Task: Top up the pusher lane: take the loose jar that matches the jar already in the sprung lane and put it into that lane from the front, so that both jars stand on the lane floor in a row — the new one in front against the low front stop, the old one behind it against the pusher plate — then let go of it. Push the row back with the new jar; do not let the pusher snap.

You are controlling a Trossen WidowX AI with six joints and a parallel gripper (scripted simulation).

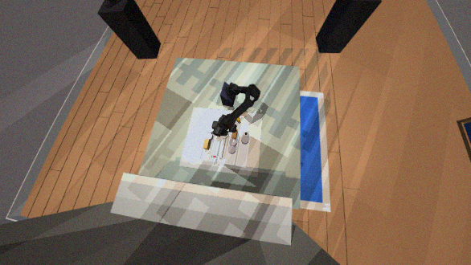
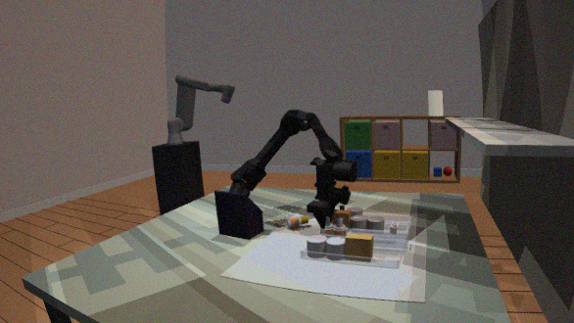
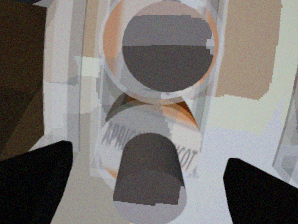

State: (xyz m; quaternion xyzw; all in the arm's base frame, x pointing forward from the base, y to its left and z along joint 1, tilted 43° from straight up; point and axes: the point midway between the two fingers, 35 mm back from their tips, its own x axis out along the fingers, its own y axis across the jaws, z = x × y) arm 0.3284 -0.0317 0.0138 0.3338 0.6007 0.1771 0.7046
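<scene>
My gripper (image 3: 150,162) (image 2: 325,226) is open, low at the front end of the clear sprung lane. In the wrist view a fingertip stands on each side of the front jar (image 3: 150,117), with a gap on both sides. This jar has a label reading APRICOT, an orange part and a dark round top. The second jar (image 3: 167,55) is directly behind it in the lane, its wide grey top facing the camera. The exterior view shows two small jars beside the fingertips, close together and apparently upright. The front stop, the pusher plate and the jars' exact contact cannot be made out.
A neighbouring lane holds two grey cylinders and an ochre block (image 2: 358,247) (image 1: 206,144). Grey cylinders (image 2: 375,223) (image 1: 232,148) and another ochre block (image 2: 342,217) stand on the other side. Loose small items (image 2: 295,221) lie near the arm's base. A white mat (image 2: 274,264) lies beneath the lanes.
</scene>
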